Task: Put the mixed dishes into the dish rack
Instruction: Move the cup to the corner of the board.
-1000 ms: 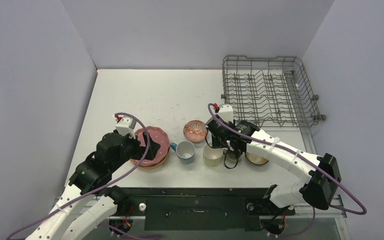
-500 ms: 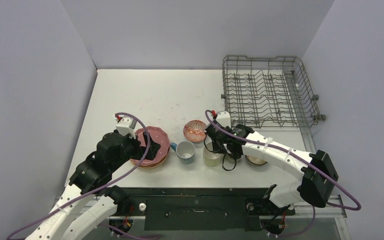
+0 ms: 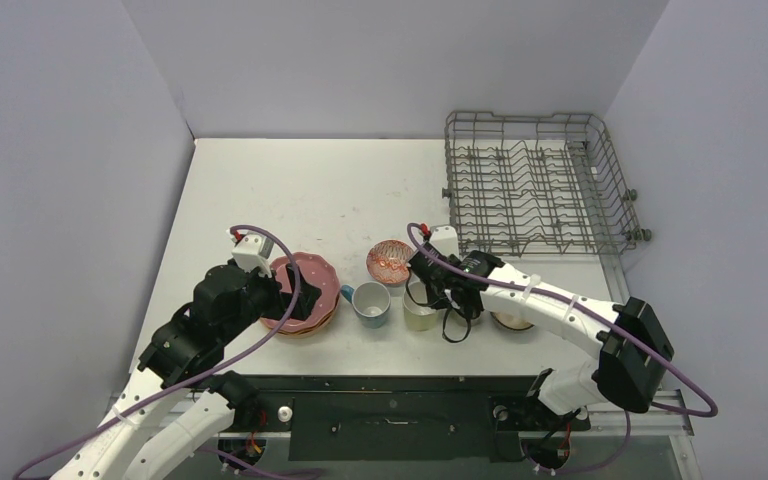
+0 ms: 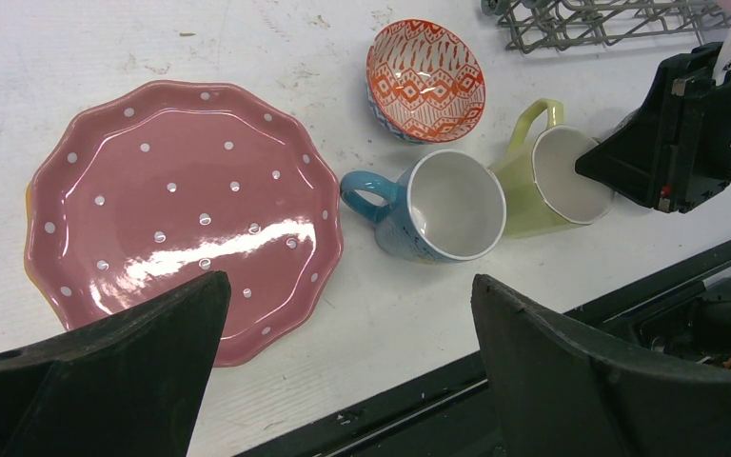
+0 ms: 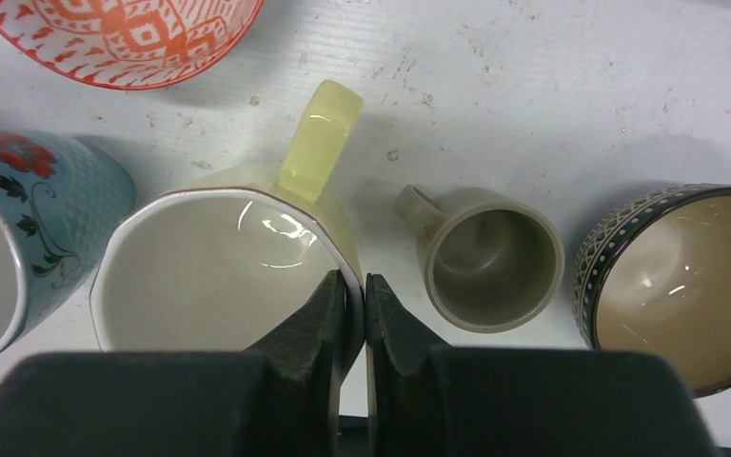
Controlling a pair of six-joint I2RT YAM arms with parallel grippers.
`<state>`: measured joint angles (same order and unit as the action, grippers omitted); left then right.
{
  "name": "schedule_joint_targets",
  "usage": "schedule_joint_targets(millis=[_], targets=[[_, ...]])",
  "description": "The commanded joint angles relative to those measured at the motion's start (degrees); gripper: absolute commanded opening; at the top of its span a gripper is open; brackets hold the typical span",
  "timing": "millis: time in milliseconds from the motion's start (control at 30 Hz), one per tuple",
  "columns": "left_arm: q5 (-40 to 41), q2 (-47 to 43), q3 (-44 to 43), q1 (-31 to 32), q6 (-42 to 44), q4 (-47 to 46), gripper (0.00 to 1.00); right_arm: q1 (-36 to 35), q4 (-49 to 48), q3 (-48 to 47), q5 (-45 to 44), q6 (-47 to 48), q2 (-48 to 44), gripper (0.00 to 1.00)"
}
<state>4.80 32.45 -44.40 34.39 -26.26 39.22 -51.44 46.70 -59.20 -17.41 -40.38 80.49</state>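
Right now the right claw is clamping the rim of the yellow mug. One finger is sitting inside the cup and the other outside, w/ the wall pinched between them on the side facing the small olive mug. The yellow mug is standing upright, its handle pointing away twd the red-patterned bowl. Can't tell whether its base is touching the surface.

The blue mug is standing right up against the yellow one on its left, touching or nearly so. The olive mug is sitting upright just beside the yellow one on its right, a bit apart. The dark bowl, tan inside, is sitting near the olive mug on its other side, not touching.

The left claw is hanging w/ its fingers spread wide, gripping nothing, above the near edge of the pink dotted plate. That plate is lying flat on an orange plate, which is showing only a sliver of rim.

The rack is sitting at the far right corner of the surface, w/ all these dishes sitting outside it, nearer the arms.
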Motion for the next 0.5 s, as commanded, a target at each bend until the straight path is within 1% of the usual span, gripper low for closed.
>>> schedule_joint_targets(millis=[0, 233, 467], targets=[[-0.2, 0.1, -0.2, -0.3, 0.9, -2.6, 0.96, -0.2, -1.4, 0.1, -0.3, 0.1, 0.1, 0.01], [-0.2, 0.1, -0.2, -0.4, 0.9, -2.6, 0.96, -0.2, 0.2, 0.1, -1.6, 0.1, -1.7, 0.0], [-0.1, 0.2, -0.1, -0.4, 0.9, -2.7, 0.96, -0.2, 1.8, 1.7, -1.0, -0.4, -6.9, 0.0]])
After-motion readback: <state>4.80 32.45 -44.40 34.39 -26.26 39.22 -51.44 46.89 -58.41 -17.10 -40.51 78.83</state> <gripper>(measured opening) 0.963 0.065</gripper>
